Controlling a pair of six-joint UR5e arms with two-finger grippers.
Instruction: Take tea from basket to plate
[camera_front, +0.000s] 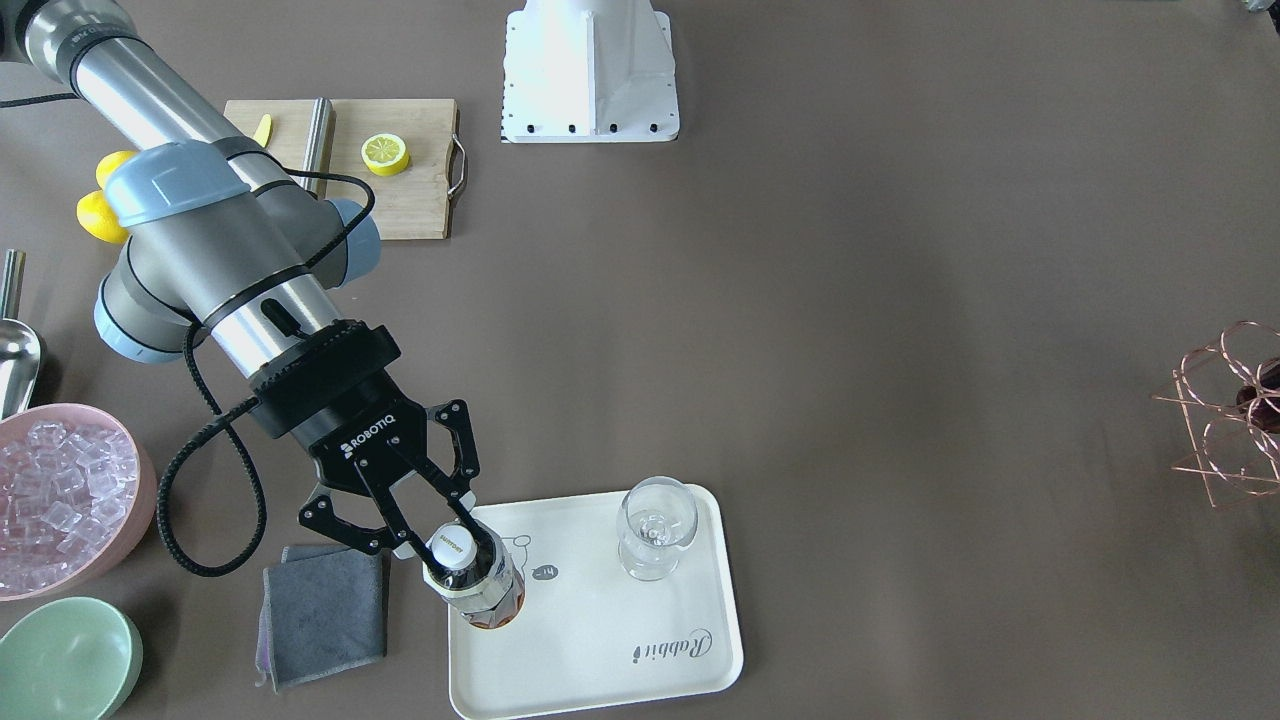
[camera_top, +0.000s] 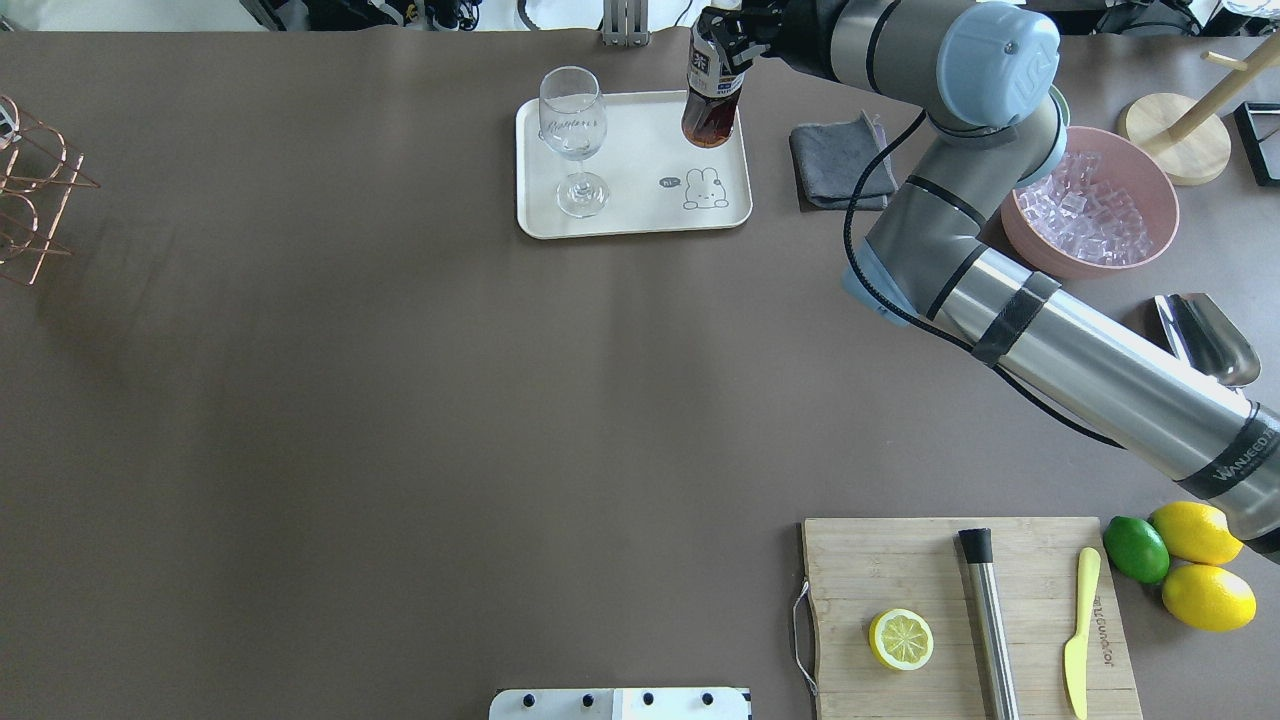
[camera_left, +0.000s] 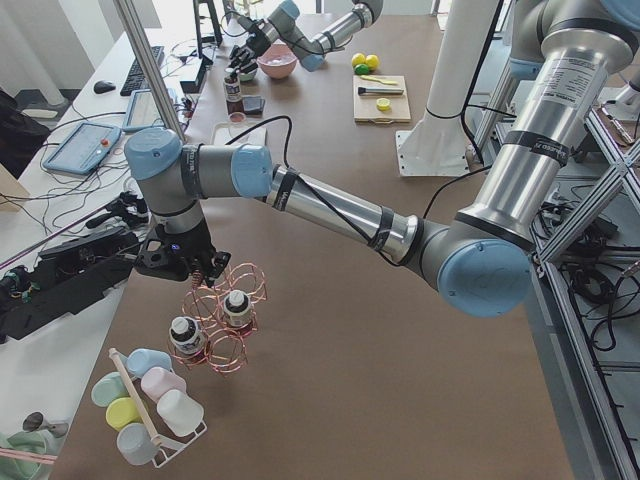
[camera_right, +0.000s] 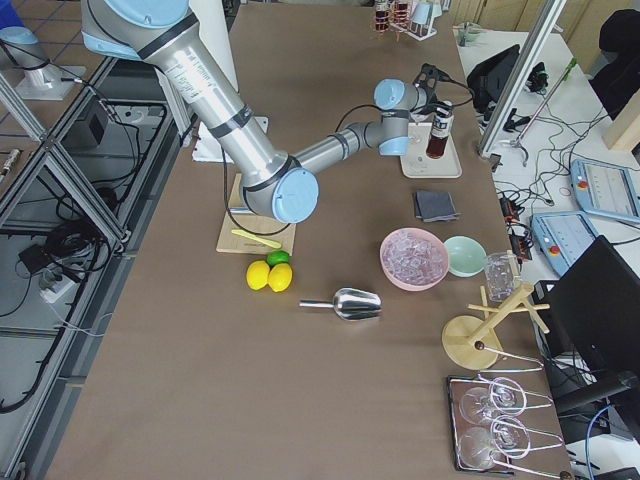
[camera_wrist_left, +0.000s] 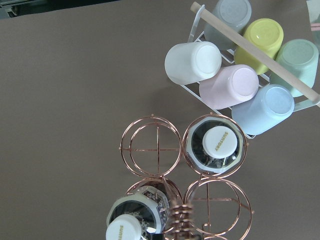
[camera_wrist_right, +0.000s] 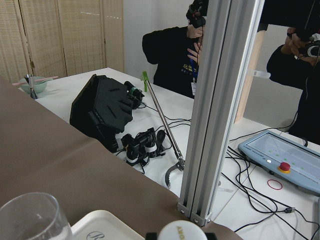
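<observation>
R gripper is clamping the tea by its neck, bottle upright directly below, base approx. several cm above one end of the plate.

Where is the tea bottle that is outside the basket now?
In the front-facing view, the tea bottle is upright above the left end of the plate, in the right gripper, between the cloth and the glass.

The small clear plastic bottle of dark tea is glossy, its white cap smooth (label paper or film, I cannot tell). The cream rectangular tray looks smooth with a soft sheen. At its nine o'clock, from the operators' side, a grey folded cloth lies matt and napped. The rose-gold wire basket gleams like polished metal; the brown table cover is dull.
</observation>
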